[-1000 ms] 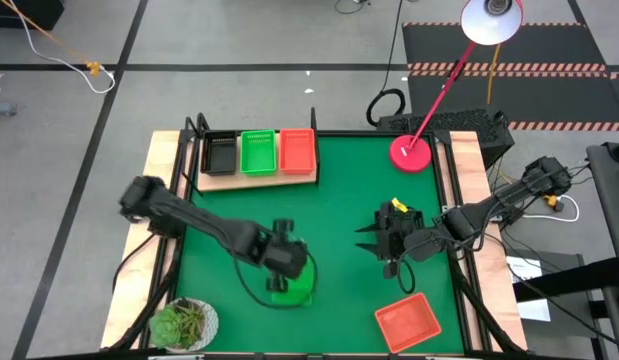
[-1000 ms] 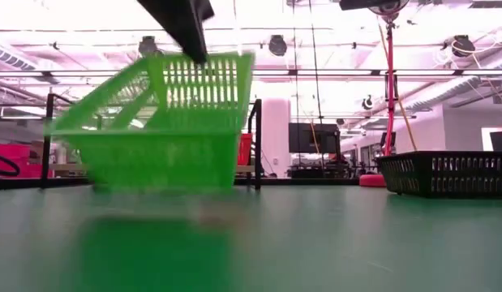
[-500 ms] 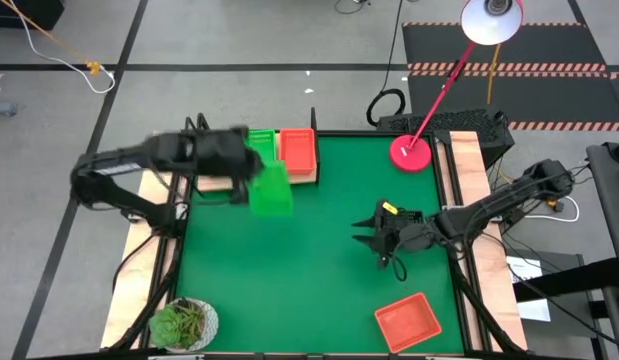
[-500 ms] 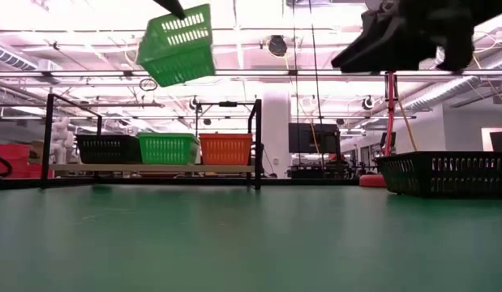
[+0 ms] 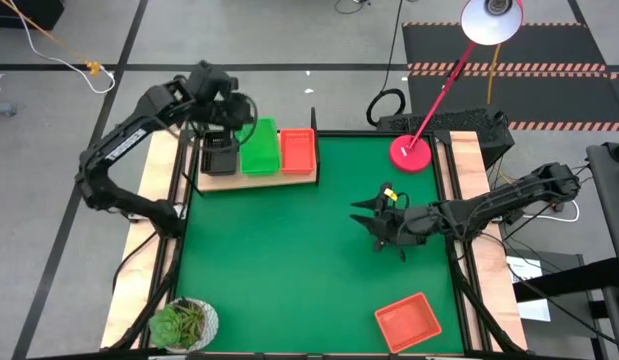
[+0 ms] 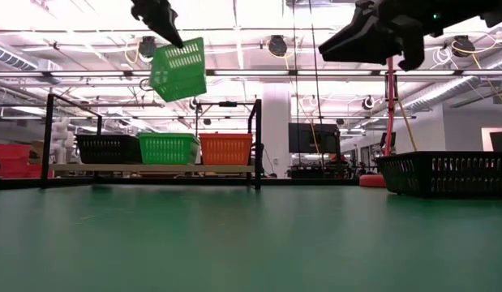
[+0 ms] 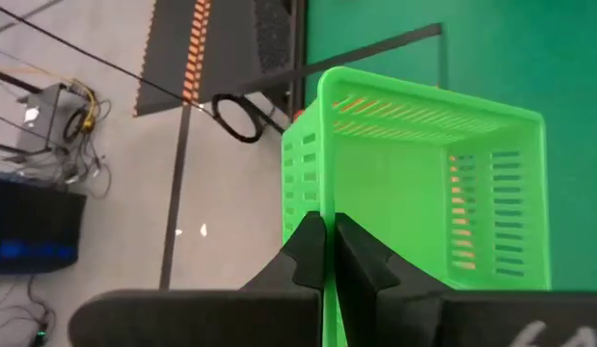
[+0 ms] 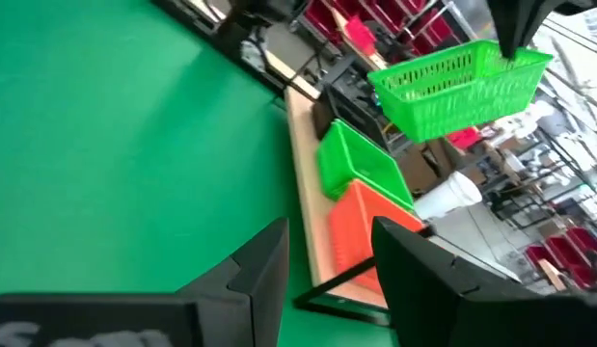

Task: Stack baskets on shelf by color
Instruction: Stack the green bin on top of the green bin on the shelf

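— Where is the green plastic mesh basket [image 6: 178, 70] being held?

— It is being carried in the air by the left gripper [image 7: 324, 253], whose fingers are being pinched onto one wall of it. In the low view it is being hung tilted, above the light-wood shelf board with thin black uprights [image 5: 251, 177], which is being seen at about eleven o'clock of the green table mat [image 5: 309, 260].

— What is being kept on that shelf?

— Three baskets are being shown abreast on it: a black mesh one [image 6: 107, 148], a second green mesh one [image 6: 167, 148] and a red-orange mesh one [image 6: 225, 148]. The raised basket is being held over the green one, apart from it.

— And the right gripper [image 5: 374, 222]?

— It is being held above the mat toward three o'clock, its fingers being kept spread and gripping nothing. Another red-orange mesh basket [image 5: 407, 321] is being left lying at about five o'clock, and another black mesh basket [image 6: 444, 173] is being seen on the mat in the low view.
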